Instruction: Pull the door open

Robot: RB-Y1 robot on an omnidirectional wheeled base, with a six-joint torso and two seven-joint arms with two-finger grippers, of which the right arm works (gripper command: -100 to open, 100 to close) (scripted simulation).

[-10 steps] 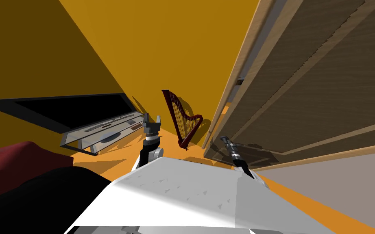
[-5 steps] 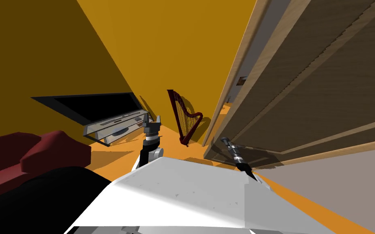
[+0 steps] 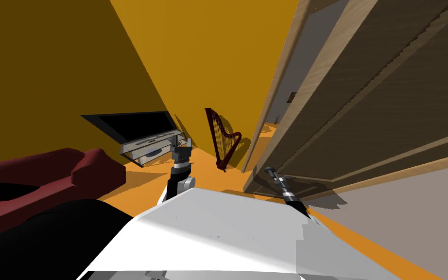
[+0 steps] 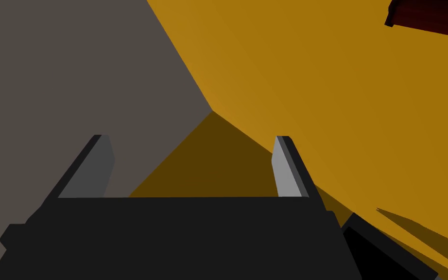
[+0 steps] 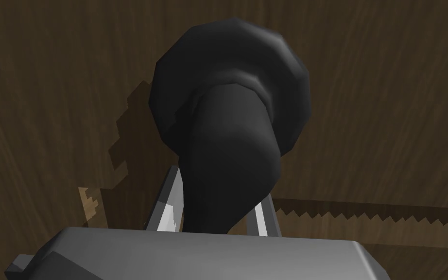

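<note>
1. Two pieces of furniture sit far to the left: a dark red sofa (image 3: 48, 177) on the orange floor (image 3: 203, 167), and beyond it a black television (image 3: 130, 124) on a grey stand (image 3: 152, 148) against the yellow wall (image 3: 208, 53).
2. Left gripper (image 3: 181, 145) stands upright just right of the stand in the head view, touching nothing. Its two fingers (image 4: 286, 167) are spread wide with nothing between them.
3. A dark red harp (image 3: 222, 138) stands upright on the floor near the corner of the yellow wall, between the left gripper and the door frame (image 3: 267, 126).
4. The door frame is light wood. Between it and the door's edge a narrow gap shows a grey surface and a strip of orange floor beyond, so the door stands ajar.
5. Right gripper (image 5: 218, 194) is at the door. Its fingers (image 5: 169, 216) are closed against the two sides of the dark handle (image 5: 228, 121), a thick lever coming out of a round boss on the door's face. In the head view the right forearm reaches up to the near lower part of the door.
6. The door (image 3: 388, 107) is dark brown wood grain with raised panel mouldings and a lighter wooden edge. It takes up the right side of the head view.
7. A plain grey side wall (image 3: 412, 228) lies rightmost, below the door.
</note>
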